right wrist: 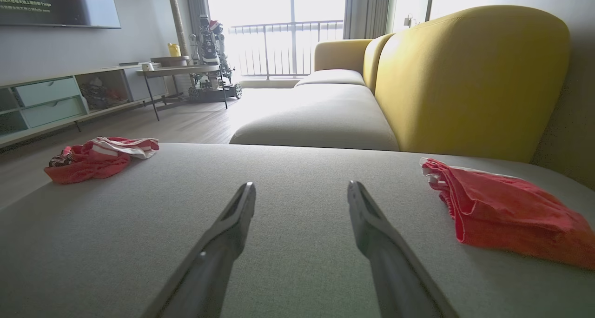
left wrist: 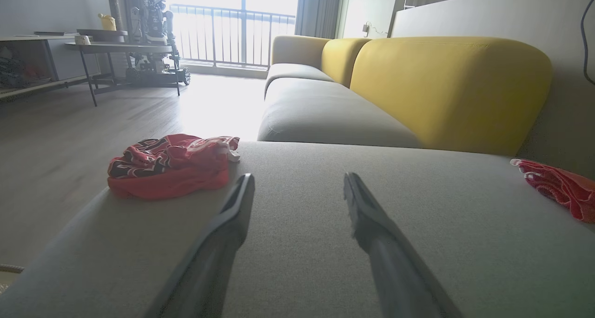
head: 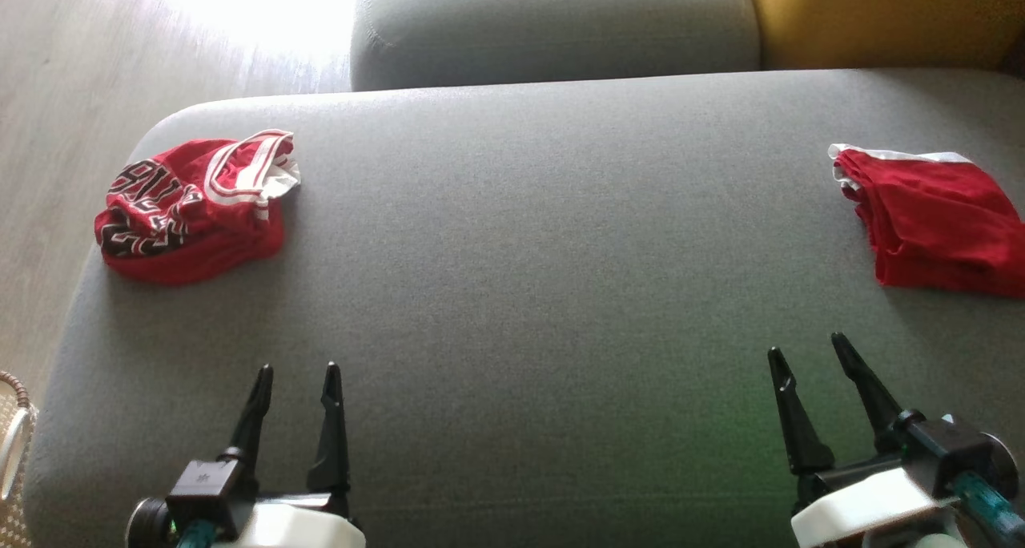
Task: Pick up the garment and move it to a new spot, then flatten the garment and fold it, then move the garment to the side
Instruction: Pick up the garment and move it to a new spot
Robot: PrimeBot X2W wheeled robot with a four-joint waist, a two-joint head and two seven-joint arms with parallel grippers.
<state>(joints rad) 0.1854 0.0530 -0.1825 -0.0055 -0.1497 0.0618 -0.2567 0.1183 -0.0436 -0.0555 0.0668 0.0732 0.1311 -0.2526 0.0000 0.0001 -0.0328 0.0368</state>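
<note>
Your left gripper sits at the near left of the grey seat cushion. Its two dark fingers are spread wide, with nothing between them. Your right gripper sits at the near right, spread just as wide and also holding nothing. Both point away from you across the cushion, and bare grey fabric shows in the gap of each in its own wrist view.

Two red garments lie on the cushion, well apart from each other and from both grippers. The lettered garment is bunched in a heap at the far left, near the cushion's rounded corner. It shows black and white lettering, and a white-trimmed band is turned up on its right side. In the left wrist view it lies ahead and to the left of your fingers.

The plain red garment lies flatter at the far right, with a white edge along its far side. Part of it runs past the head view's right border. In the right wrist view it lies ahead and to the right of your fingers.

You cannot tell from this which of the two is the task's own garment.

Beyond the cushion are a second grey seat and, to its right, a yellow backrest. Pale wood floor runs along the left side.
</note>
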